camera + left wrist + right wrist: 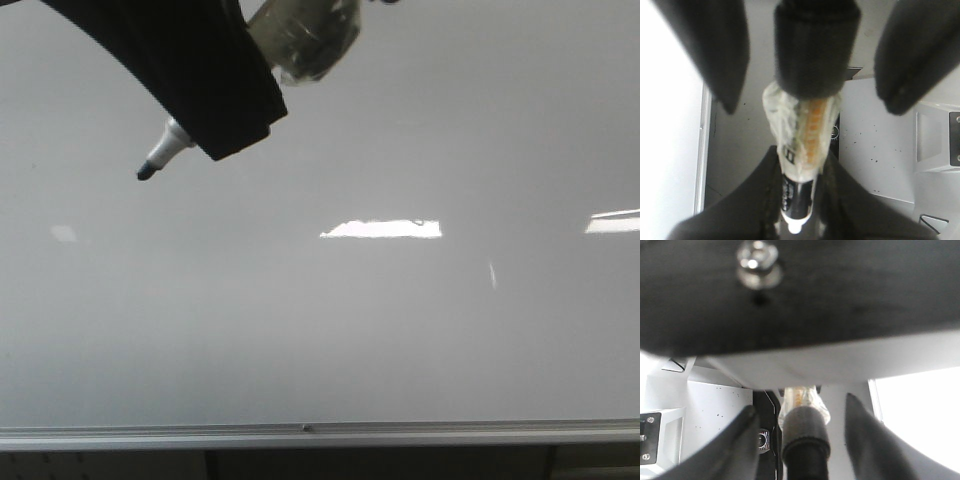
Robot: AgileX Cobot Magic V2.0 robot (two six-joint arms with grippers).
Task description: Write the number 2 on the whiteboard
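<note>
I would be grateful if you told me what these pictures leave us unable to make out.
1. Front view: whether the marker tip touches the whiteboard; depth is unreadable.
2. Front view: no number 2 shows, but the board behind the left tool is hidden.
3. Front view: the right tool is not seen; only the wrist views show it.
4. Left wrist view: the marker's label print is blurred.
5. Right wrist view: a dark blurred part blocks the upper half.

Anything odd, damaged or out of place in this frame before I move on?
One oddity: the black-tipped marker in the left gripper has crumpled clear tape or plastic wrapped around its barrel, a makeshift look. The glossy white whiteboard shows only light reflections; no written digit is visible yet. Nothing looks spilled or damaged.
</note>
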